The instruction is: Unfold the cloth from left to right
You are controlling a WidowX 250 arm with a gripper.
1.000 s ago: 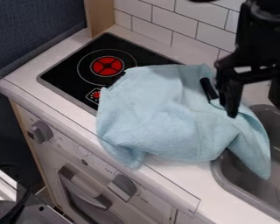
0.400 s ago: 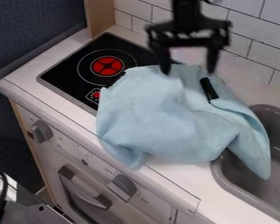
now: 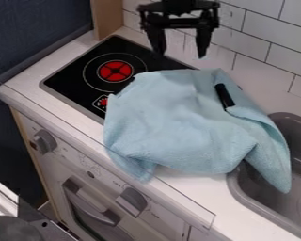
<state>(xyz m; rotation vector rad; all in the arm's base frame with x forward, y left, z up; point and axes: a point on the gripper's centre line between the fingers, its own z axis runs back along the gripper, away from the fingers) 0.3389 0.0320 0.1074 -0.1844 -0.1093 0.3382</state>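
The gripper (image 3: 181,52) hangs at the top of the view, above the far edge of the cloth and in front of the tiles. Its two fingers stand wide apart with nothing between them. A light blue cloth (image 3: 172,122) lies rumpled over the counter and the right part of the stove top. One fold hangs over the counter's front edge at lower left, and its right end droops into the sink. A black piece (image 3: 225,96) shows at the cloth's upper right.
The black stove top (image 3: 71,77) with a red burner (image 3: 116,71) is at upper left. A grey sink (image 3: 241,186) lies at the right. White tiles (image 3: 250,49) rise behind the counter (image 3: 24,89). Knobs (image 3: 131,201) are on the front panel.
The gripper has moved left from above the cloth's right part, and since the middle frame also up and farther back. The cloth looks unchanged.
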